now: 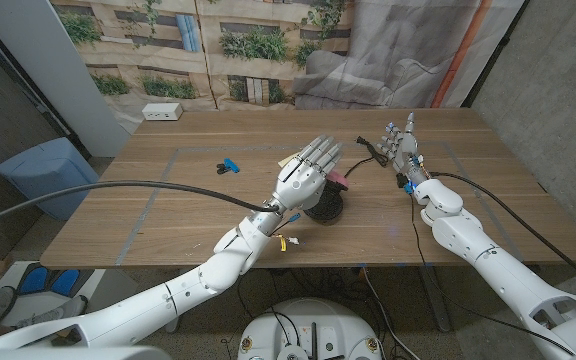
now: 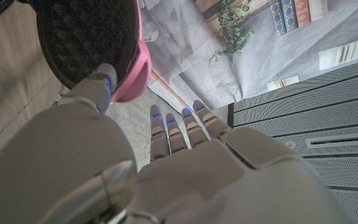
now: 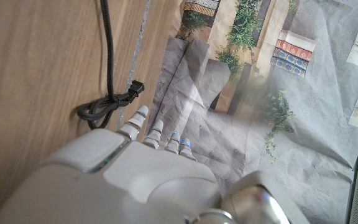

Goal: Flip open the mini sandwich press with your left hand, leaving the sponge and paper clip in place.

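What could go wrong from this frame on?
The left hand hovers at the sandwich press, its thumb against the pink lid; a slip may drop the lid or shove the press. The black cord lies bundled beside the right hand, so moving that hand might snag it.

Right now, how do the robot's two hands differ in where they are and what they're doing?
The left hand is at the middle of the table, over the pink and black sandwich press, its thumb against the lid in the left wrist view; the right hand is off to the right side, touching nothing. The left hand works at the press, while the right hand waits near the black cord. Both are white, with fingers extended and nothing gripped.
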Motion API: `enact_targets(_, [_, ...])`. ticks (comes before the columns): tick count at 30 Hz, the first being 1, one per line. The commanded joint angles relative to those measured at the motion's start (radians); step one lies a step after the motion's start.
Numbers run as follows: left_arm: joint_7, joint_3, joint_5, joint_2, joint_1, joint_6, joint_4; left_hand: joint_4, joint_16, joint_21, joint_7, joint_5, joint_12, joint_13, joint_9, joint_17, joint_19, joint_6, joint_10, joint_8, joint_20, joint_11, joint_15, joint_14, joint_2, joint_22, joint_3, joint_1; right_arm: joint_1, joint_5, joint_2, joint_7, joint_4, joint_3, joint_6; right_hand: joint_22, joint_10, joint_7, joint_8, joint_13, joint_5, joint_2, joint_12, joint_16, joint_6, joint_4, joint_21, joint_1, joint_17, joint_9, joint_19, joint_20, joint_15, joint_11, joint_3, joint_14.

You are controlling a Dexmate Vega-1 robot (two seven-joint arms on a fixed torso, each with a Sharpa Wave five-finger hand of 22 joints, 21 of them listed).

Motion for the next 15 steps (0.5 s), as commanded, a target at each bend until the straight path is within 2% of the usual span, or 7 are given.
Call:
enact_targets(1, [-0.053, 0.027, 0.018, -0.03, -0.053, -0.025, 0.029, 0.001, 0.0, 0.003, -0.001, 0.004, -0.006, 0.001, 0.005, 0.002, 0.01, 0.01, 0.005, -0.001, -0.061, 0.0, -0.027, 0.009, -0.001, 0.001, -0.006, 0.016, 0.0, 0.0, 0.0, 0.0, 0.0, 0.0, 0.0, 0.004, -0.007, 0.001, 0.004, 0.005, 0.005, 0.09, 0.006, 0.003, -0.005, -0.001, 0.004, 0.003, 0.004, 0.006, 0.002, 0.009, -0.024, 0.005, -0.005, -0.006])
enact_targets(6, [-0.093, 0.039, 0.018, -0.044, -0.072, -0.028, 0.045, 0.002, 0.0, 0.003, 0.0, 0.004, -0.006, 0.001, 0.006, 0.002, 0.01, 0.01, 0.004, -0.003, -0.062, 0.003, -0.024, 0.009, 0.0, 0.001, -0.01, 0.017, 0.0, 0.0, 0.0, 0.0, 0.0, 0.0, 0.0, 0.004, -0.007, 0.002, 0.004, 0.005, 0.005, 0.09, 0.006, 0.003, -0.006, -0.001, 0.004, 0.003, 0.004, 0.006, 0.002, 0.009, -0.023, 0.005, -0.005, -0.006])
enact_targets(15, [-0.107, 0.058, 0.012, -0.063, -0.11, -0.039, 0.079, 0.003, -0.001, 0.002, -0.001, 0.004, -0.007, 0.001, 0.006, 0.002, 0.01, 0.009, 0.003, -0.006, -0.062, 0.001, -0.024, 0.009, 0.002, 0.002, -0.016, 0.017, 0.0, 0.0, 0.0, 0.0, 0.0, 0.0, 0.0, 0.004, -0.007, 0.002, 0.004, 0.005, 0.005, 0.09, 0.006, 0.003, -0.006, -0.001, 0.004, 0.003, 0.004, 0.006, 0.002, 0.009, -0.023, 0.005, -0.005, -0.005])
